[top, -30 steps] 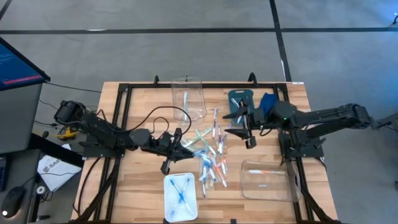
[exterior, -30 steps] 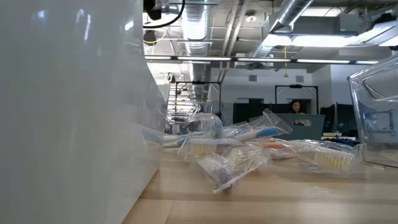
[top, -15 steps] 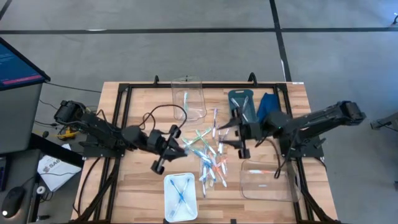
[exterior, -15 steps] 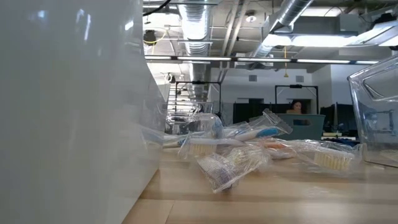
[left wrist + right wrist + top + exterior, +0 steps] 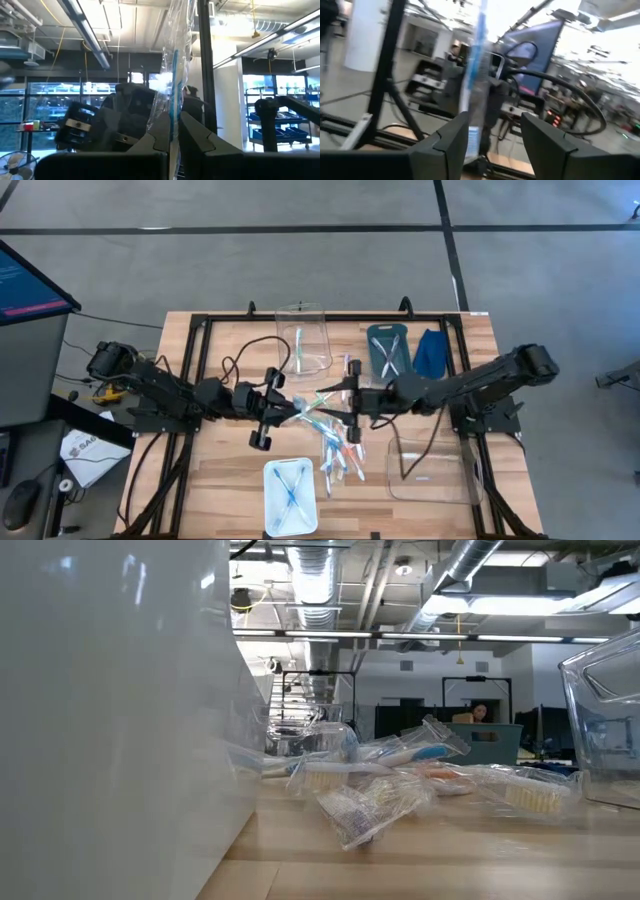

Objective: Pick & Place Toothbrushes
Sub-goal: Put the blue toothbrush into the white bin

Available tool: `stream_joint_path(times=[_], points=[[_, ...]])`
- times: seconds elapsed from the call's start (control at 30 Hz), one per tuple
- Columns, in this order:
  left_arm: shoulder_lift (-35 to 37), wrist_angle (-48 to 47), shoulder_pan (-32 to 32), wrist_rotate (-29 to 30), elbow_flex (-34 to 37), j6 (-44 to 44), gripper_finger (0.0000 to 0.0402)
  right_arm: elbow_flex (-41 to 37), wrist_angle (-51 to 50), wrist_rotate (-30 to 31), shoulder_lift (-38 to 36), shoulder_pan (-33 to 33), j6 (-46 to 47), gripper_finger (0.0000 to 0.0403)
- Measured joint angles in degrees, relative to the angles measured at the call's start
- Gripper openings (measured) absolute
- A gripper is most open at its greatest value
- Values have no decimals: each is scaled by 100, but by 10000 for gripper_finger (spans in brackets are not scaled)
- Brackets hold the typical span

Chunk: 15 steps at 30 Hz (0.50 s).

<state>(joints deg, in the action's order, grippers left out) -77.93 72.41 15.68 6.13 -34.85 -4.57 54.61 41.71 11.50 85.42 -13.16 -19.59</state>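
Observation:
A pile of wrapped toothbrushes [image 5: 342, 442] lies on the middle of the wooden table, seen also in the low view [image 5: 400, 780]. My left gripper [image 5: 290, 408] is above the pile's left edge, shut on one blue toothbrush [image 5: 172, 60] in a clear wrapper. My right gripper [image 5: 322, 408] faces it from the table's right, open. In the right wrist view its two fingers [image 5: 495, 120] stand on either side of that toothbrush [image 5: 477, 65]. The toothbrush is close to one finger, and I cannot tell whether they touch. Neither gripper shows in the low view. My left gripper pinches the wrapped blue toothbrush between its two fingers, low on its length [image 5: 173, 127]. The fingers come from the table's left, slanting upward, and lie across it. The toothbrush stands up past the fingertips, lifted clear of the table and the pile.
A clear container [image 5: 303, 340] holding one brush stands at the far middle, with a teal tray [image 5: 388, 350] and a folded blue cloth [image 5: 430, 352] to its right. A clear bin [image 5: 430, 470] sits near right. A white tray [image 5: 290, 485] with blue brushes sits near centre.
My right gripper has travelled from beside the teal tray toward the table's left, up to my left gripper and the held toothbrush. My left gripper has tipped its fingers upward and risen a little, so the toothbrush now stands up.

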Motion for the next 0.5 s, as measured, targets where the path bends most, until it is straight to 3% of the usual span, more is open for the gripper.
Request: stream_joint_path(times=[0.17, 0.5], points=[[0, -105, 0, 0, 2, -12, 8, 337, -580, 472, 121, -62, 41, 199], [0, -191, -2, 29, 0, -106, 8, 558, -1018, 486, 121, -226, 329, 264]])
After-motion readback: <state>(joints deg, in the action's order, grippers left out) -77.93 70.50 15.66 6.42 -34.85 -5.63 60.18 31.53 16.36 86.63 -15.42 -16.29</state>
